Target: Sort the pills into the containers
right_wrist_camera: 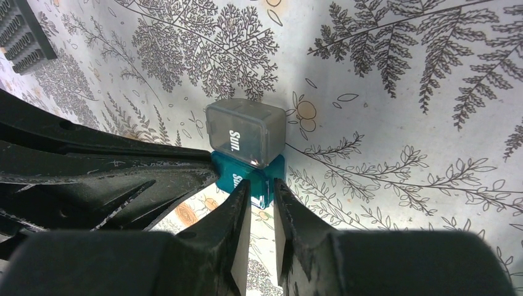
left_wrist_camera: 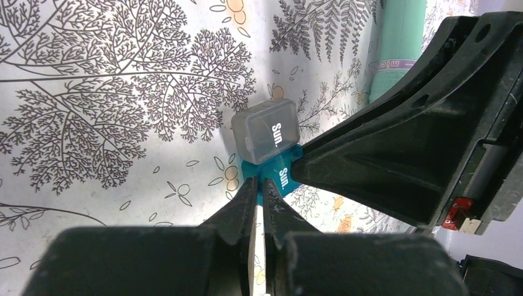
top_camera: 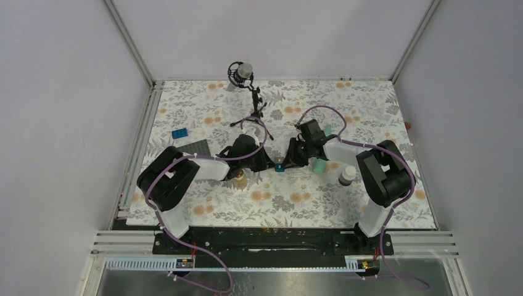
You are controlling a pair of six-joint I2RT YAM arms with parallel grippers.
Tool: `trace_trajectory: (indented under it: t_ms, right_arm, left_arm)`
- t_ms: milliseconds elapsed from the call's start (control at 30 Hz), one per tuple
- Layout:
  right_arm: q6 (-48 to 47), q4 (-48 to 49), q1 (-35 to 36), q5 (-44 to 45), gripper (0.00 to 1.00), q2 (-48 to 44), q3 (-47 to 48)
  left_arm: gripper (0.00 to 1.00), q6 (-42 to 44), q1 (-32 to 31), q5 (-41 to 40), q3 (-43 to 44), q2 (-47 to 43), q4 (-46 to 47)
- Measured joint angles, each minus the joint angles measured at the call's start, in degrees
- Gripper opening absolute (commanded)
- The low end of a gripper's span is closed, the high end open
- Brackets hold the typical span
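Note:
A teal cube box (top_camera: pixel 279 166) marked "Sun." lies mid-table, joined to a grey translucent cube box (left_wrist_camera: pixel 265 131). Both show in the left wrist view and in the right wrist view, teal (right_wrist_camera: pixel 247 176) and grey (right_wrist_camera: pixel 247 132). My left gripper (left_wrist_camera: pixel 260 184) is shut on a thin edge of the teal box from the left. My right gripper (right_wrist_camera: pixel 261 185) grips the teal box's near corner from the right. In the top view, left gripper (top_camera: pixel 272 164) and right gripper (top_camera: pixel 289 161) meet at the box. The mint-green strip (left_wrist_camera: pixel 398 49) lies behind. No loose pills can be made out.
A small jar with amber contents (top_camera: pixel 239 179) stands by my left arm. A white-capped jar (top_camera: pixel 347 175) stands front right. A dark grey studded plate (top_camera: pixel 197 148) and a blue brick (top_camera: pixel 180 133) lie at the left. A microphone stand (top_camera: pixel 242 73) is at the back.

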Motion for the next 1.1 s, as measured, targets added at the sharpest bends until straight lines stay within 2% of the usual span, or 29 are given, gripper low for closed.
trace_trajectory:
  t_ms: [67, 233, 400, 533, 667, 700, 833, 900, 1000, 1100]
  right_arm:
    - [0.2, 0.02, 0.0, 0.24, 0.23, -0.11, -0.04]
    - [0.22, -0.55, 0.15, 1.01, 0.32, -0.46, 0.11]
    - [0.26, -3.98, 0.57, 3.91, 0.35, -0.48, 2.1]
    - [1.22, -6.43, 0.79, 6.82, 0.49, -1.05, 3.93]
    - [1.53, -7.87, 2.14, 10.23, 0.72, -2.27, 5.25]
    - [1.18, -8.41, 2.78, 11.13, 0.78, -2.27, 5.9]
    - [-0.81, -11.21, 6.43, 16.24, 0.9, -2.12, 9.6]
    - [-1.88, -13.14, 8.33, 19.45, 0.92, -1.22, 12.48]
    - [-3.32, -14.78, 10.56, 24.35, 0.9, 1.2, 16.33]
    - [-4.55, -16.28, 12.22, 28.57, 0.77, 3.76, 18.12]
  left_arm:
    - [0.02, -0.28, 0.0, -0.02, -0.31, 0.0, 0.7]
    - [0.17, -0.7, -0.17, -0.83, -0.17, -0.44, 0.24]
    - [0.2, -0.2, -0.46, -1.77, 1.2, -3.28, -5.38]
    - [0.23, 0.81, 0.02, -3.48, 2.58, -8.55, -8.52]
    - [0.28, 1.73, 1.25, -5.51, 2.6, -14.29, -10.67]
    - [0.3, 1.97, 1.49, -6.03, 2.54, -15.74, -10.99]
    - [0.42, 3.28, 1.97, -9.14, 0.7, -22.67, -13.0]
    - [0.5, 3.85, 1.97, -10.93, -0.46, -25.9, -14.19]
    - [0.62, 4.9, 1.95, -13.4, -1.86, -30.38, -16.26]
    - [0.71, 5.55, 1.95, -15.43, -2.4, -33.55, -17.9]
